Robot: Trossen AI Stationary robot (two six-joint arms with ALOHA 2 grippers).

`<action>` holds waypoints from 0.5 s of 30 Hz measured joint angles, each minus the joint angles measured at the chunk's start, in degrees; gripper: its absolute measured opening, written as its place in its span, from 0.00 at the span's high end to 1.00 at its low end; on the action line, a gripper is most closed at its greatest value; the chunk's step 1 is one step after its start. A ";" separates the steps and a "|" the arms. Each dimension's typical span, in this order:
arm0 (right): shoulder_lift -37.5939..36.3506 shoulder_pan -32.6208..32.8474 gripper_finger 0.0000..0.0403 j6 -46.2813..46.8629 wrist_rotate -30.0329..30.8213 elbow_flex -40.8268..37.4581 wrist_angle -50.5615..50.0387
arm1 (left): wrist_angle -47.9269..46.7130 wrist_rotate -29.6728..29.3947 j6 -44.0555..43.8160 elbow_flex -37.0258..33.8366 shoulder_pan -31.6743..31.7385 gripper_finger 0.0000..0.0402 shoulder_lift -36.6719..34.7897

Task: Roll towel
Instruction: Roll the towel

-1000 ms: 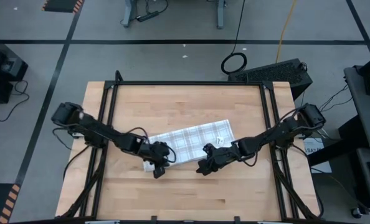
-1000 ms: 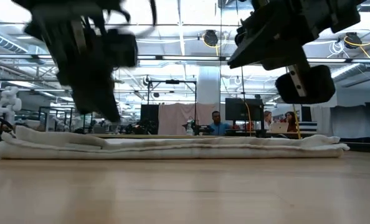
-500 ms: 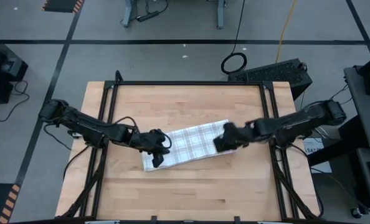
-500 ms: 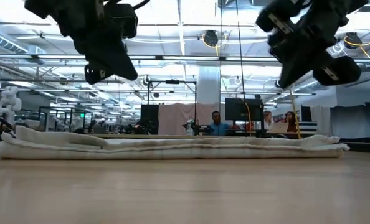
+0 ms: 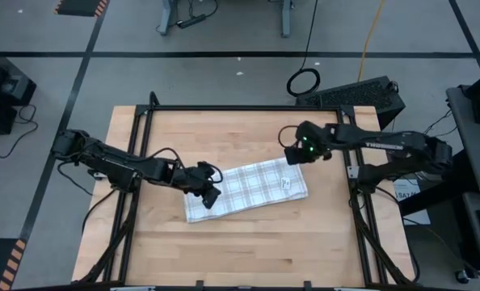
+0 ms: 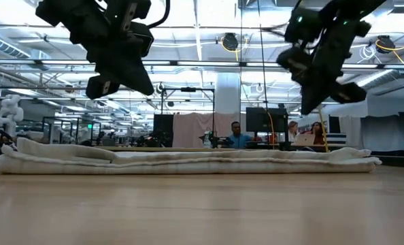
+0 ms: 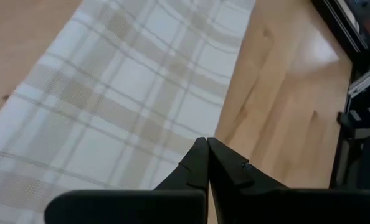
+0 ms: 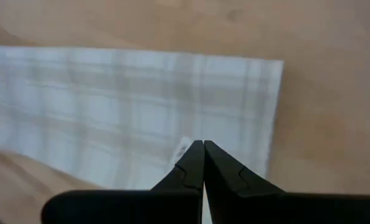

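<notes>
The towel (image 5: 244,190), white with a tan-grey check, lies flat on the wooden table as a folded strip. It slants from near left to far right, with its small white label (image 5: 286,183) near the right end. In the low view the towel (image 6: 188,160) shows as a low stack of layers. My left gripper (image 5: 211,200) hangs shut above the towel's left end. In its wrist view the shut tips (image 7: 207,143) hover over the check. My right gripper (image 5: 292,155) hangs shut above the towel's far right corner, and its tips (image 8: 200,145) are over the label (image 8: 182,150).
Black frame rails (image 5: 244,107) run along the table's far edge and down both sides. Bare wood (image 5: 248,250) lies between the towel and the near edge, and more (image 5: 224,133) lies beyond the towel. People sit in the room far behind the table (image 6: 239,136).
My right gripper, still shut, has swung from the towel's near edge toward the table's far right, and now hangs over the towel's far right corner. My left gripper, still shut, has risen off the towel's left end and rolled a little. The towel has not moved.
</notes>
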 joint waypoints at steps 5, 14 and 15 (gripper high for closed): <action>6.93 -3.09 1.00 -8.26 -4.85 -0.02 -0.12 | 0.20 1.48 -3.74 0.02 0.06 0.98 0.00; 17.03 -4.64 1.00 -11.34 -0.74 -0.02 4.86 | -0.68 2.49 -1.33 0.02 0.57 0.98 -0.01; 18.01 -4.77 1.00 -11.21 0.08 -0.02 6.01 | -0.89 2.89 -0.43 0.02 0.91 0.98 -0.02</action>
